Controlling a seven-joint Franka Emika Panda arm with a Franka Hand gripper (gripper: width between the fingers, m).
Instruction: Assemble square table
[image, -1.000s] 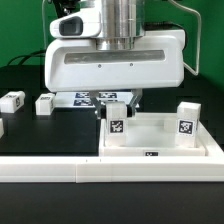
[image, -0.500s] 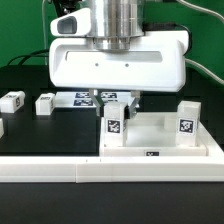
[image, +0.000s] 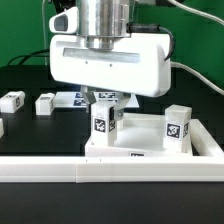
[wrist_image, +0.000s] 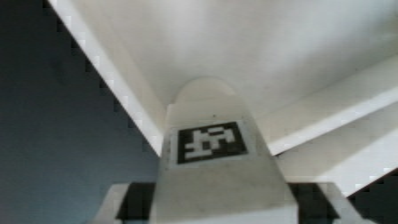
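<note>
The square table's white slab (image: 150, 146) lies rim-up on the black table, against the front rail. Two white tagged legs stand upright in its near corners, one at the exterior view's left (image: 103, 125) and one at the right (image: 176, 124). My gripper (image: 104, 101) comes straight down over the left leg and is shut on its upper part. In the wrist view that leg (wrist_image: 217, 120) runs up between my fingers (wrist_image: 135, 202), its tag facing the camera, with the slab's rim (wrist_image: 160, 60) behind it. Two more legs (image: 13, 100) (image: 45, 103) lie loose at the far left.
The long white border rail (image: 60, 172) runs along the front edge, touching the slab. The marker board (image: 72, 98) lies flat behind the gripper, partly hidden by it. Cables hang at the back right.
The gripper has moved toward the exterior view's left with the leg in it. The slab and its second leg have shifted left with it.
</note>
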